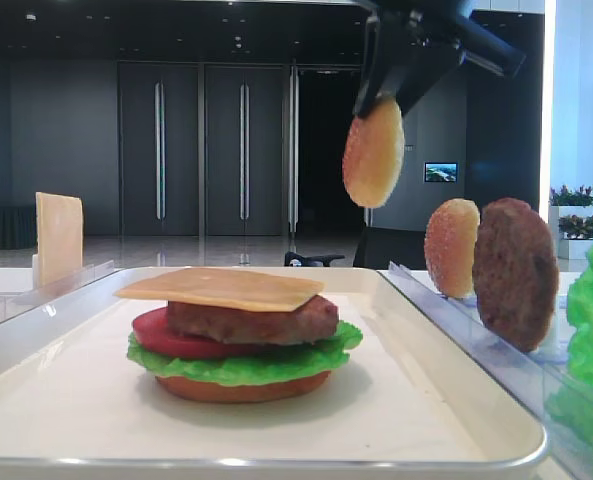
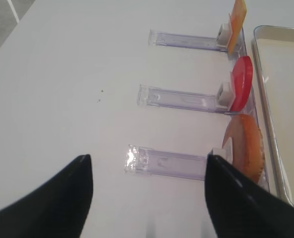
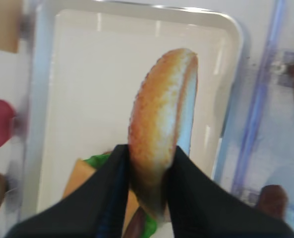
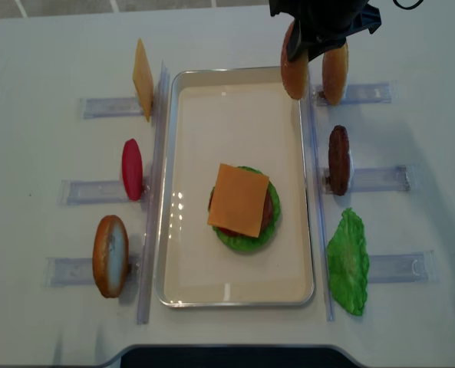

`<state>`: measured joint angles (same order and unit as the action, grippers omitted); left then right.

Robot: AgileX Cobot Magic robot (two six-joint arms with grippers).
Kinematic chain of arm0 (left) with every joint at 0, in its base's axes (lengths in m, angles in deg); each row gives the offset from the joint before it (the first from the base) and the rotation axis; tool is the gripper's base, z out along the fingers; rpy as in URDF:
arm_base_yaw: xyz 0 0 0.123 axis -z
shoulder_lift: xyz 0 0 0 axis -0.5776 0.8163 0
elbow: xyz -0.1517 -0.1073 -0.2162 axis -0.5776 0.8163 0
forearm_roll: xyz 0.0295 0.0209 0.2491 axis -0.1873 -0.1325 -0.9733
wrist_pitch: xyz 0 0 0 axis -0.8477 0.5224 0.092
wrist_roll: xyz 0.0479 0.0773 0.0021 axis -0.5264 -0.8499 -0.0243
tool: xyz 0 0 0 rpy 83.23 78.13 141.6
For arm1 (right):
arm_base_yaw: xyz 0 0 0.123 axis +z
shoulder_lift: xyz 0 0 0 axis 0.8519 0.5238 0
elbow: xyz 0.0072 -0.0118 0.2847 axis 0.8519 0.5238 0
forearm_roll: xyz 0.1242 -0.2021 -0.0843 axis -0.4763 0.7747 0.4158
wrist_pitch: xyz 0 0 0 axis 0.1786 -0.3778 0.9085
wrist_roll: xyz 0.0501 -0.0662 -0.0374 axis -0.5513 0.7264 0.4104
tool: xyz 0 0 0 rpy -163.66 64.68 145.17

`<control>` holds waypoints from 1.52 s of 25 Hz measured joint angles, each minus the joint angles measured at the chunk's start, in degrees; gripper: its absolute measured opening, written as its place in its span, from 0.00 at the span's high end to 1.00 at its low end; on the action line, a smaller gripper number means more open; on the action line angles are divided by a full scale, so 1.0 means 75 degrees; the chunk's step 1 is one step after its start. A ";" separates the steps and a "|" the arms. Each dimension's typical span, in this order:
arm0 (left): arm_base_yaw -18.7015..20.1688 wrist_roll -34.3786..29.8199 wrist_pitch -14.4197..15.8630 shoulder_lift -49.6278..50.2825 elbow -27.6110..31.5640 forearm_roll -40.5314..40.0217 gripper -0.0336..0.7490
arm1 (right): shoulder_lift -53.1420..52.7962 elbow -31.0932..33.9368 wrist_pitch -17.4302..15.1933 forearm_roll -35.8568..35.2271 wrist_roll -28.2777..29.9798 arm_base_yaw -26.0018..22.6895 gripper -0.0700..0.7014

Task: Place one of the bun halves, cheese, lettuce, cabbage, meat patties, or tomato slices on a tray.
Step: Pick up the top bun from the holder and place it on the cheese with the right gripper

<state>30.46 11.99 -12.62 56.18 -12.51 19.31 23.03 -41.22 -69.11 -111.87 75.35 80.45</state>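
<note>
bun half (image 4: 294, 73): sesame-topped, on edge, aloft | tray (image 4: 189, 291): white, apparently beneath

Four bun halves (image 4: 295, 70), two cheese slices (image 4: 241, 199) (one racked), one tray (image 4: 235, 295)

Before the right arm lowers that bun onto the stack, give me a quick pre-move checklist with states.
1. Right gripper shut on the bun half: ok.
2. Bun over the tray: ok, at the far right rim.
3. Bun above the cheese: not ok, stack sits nearer.
4. Bun lying flat: not ok, held on edge.
5. Cheese top free: ok.
6. Left gripper away from the tray: ok, open over the table.
</note>
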 joint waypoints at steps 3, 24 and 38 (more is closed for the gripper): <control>0.0000 -0.0007 0.0000 0.0000 0.0000 0.0000 0.27 | -0.0430 0.0349 -0.0115 -0.1169 0.0687 0.0000 0.65; 0.0000 -0.0032 0.0000 0.0000 0.0000 0.0000 0.27 | -0.1718 0.5186 0.1163 -0.7654 0.6698 0.0881 0.65; 0.0000 -0.0032 0.0000 0.0000 0.0000 0.0000 0.27 | -0.0555 0.5350 0.0909 -0.8098 0.7288 0.0878 0.65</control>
<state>30.46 11.76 -12.62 56.18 -12.51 19.31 18.87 -1.09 -62.29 -172.60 130.01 87.04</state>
